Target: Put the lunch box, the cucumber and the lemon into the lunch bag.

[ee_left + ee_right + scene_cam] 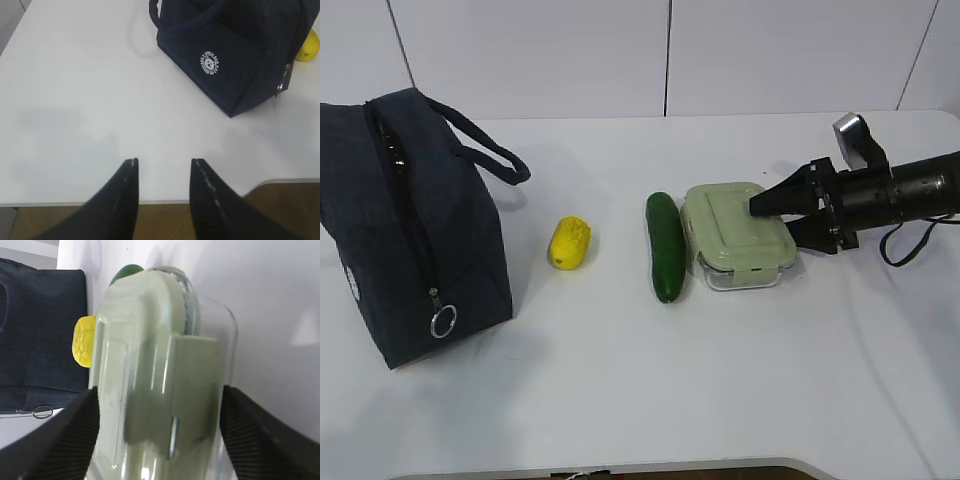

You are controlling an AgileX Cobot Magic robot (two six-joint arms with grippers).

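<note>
The lunch box (735, 235), clear glass with a pale green lid, lies right of centre. The dark green cucumber (666, 245) lies along its left side. The yellow lemon (570, 243) lies further left. The dark navy lunch bag (410, 220) stands at the far left, its ring pull (443, 322) hanging low on its front. My right gripper (772, 218) is open, its fingers straddling the right end of the lunch box (160, 375). My left gripper (164, 161) is open and empty over the table's near left edge, away from the bag (235, 55).
The white table (620, 400) ends at a front edge near the bottom of the exterior view. A white wall stands behind. The right arm's cable (910, 245) loops above the table at the far right. The lemon (309, 47) lies in full view to the right of the bag.
</note>
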